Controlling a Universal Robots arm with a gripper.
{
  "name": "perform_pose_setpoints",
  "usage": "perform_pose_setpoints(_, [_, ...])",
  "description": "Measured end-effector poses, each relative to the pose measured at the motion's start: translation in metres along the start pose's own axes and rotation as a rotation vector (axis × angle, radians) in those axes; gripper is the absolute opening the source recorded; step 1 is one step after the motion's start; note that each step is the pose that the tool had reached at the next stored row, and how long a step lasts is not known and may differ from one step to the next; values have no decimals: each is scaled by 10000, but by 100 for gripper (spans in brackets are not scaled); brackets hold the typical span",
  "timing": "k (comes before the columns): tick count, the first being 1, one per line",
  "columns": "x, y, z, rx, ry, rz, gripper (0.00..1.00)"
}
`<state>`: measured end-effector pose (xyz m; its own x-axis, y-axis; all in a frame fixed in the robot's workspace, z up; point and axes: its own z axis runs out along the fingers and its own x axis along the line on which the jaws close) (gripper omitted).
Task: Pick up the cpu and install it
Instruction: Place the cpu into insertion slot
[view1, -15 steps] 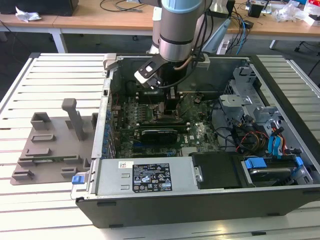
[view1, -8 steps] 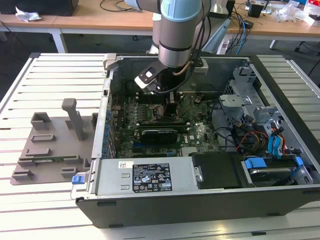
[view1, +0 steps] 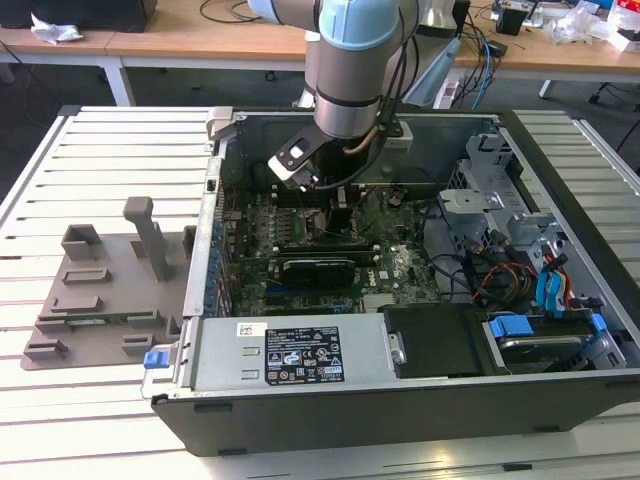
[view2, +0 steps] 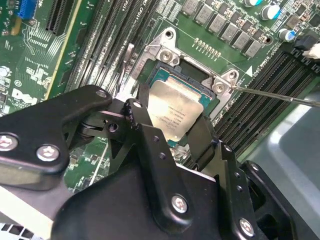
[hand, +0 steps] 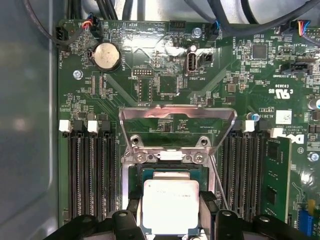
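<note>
Bench: your white slatted metal table (view1: 100, 140) carries the open black desktop computer case (view1: 450, 410), which lies on its side with the interior facing up.

Arm: your grey and pale-blue robot arm (view1: 350, 70) reaches down into the case from above, over the half nearer the exterior view's left.

Tray: the grey plastic tray with upright posts (view1: 100, 300) lies on the table outside the case, at the exterior view's left, well apart from the arm.

Board: the green motherboard (hand: 165, 85) lines the case floor, with banks of black memory slots (hand: 92, 170) on both sides of the socket.

Socket: the silvery metal load plate (hand: 177, 125) stands open. The black-framed square socket (hand: 170, 172) shows just beyond it.

End effector: your black two-finger gripper (hand: 170, 210) is part open around the cpu. One finger (hand: 131, 210) is beside each of two opposite edges. Both wrist views agree.

Task part: the cpu, a flat square chip with a silvery-white metal top (view2: 175, 110), sits between the fingers directly over the socket. You cannot tell from either wrist view whether it is fully seated.

Small item: a round silver coin cell (hand: 107, 55) sits on the board, well apart from the socket.
</note>
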<state>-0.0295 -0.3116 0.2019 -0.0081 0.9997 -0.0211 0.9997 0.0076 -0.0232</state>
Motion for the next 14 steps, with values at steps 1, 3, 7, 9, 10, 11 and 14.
perform_pose_setpoints(1, [0,0,7,0,0,-1,55])
perform_pose_setpoints(3, [0,0,19,0,0,-1,55])
perform_pose_setpoints(7, [0,0,33,1,-2,0,55])
perform_pose_setpoints(9, [1,1,34,0,0,0,55])
perform_pose_setpoints(10, [1,1,35,-2,1,0,56])
perform_pose_setpoints(11, [1,1,35,-1,2,0,56])
perform_pose_setpoints(14, [-2,0,35,0,0,1,62])
